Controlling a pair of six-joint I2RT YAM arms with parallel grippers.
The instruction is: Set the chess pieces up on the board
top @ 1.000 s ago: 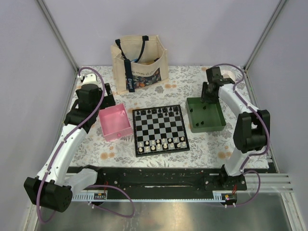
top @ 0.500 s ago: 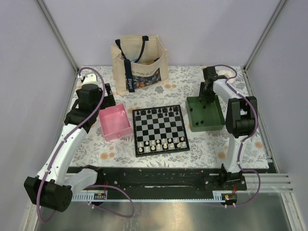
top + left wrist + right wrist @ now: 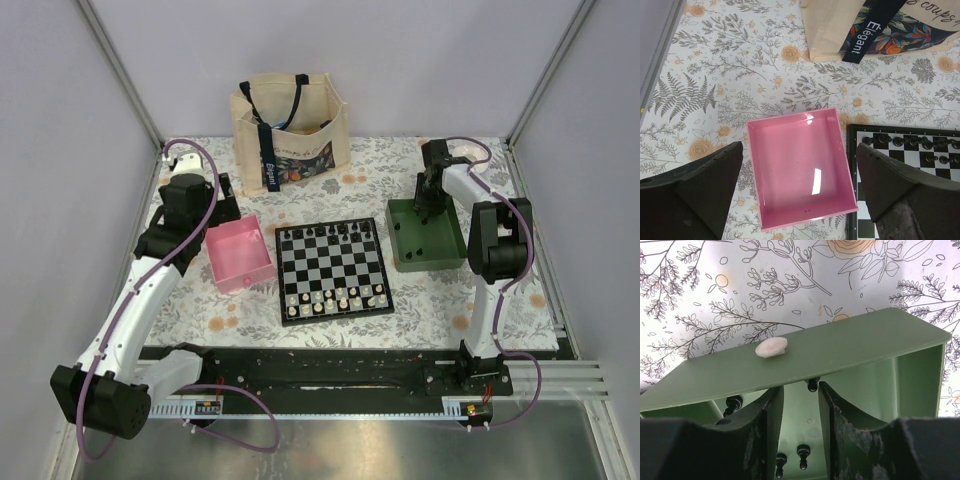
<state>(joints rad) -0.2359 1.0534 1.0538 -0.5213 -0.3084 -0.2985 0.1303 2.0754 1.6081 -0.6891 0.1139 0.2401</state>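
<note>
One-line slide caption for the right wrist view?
Right claw, jaws parted, inside the square green plastic tray just above tiny black plastic chess pieces.

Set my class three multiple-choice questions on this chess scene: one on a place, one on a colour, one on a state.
1. Where does the green tray lie relative to the board?
A. to the robot's right of it
B. to the robot's left of it
C. on top of it

2. What colour is the tray below the left gripper?
A. blue
B. pink
C. yellow

3. How do the left gripper's jaws stand?
A. shut on a pawn
B. shut on a bag strap
C. wide open, holding nothing

Answers:
1 A: the top view shows it right of the board.
2 B: the pink tray fills the middle of the left wrist view.
3 C: the jaws stand far apart with nothing held between them.
</note>
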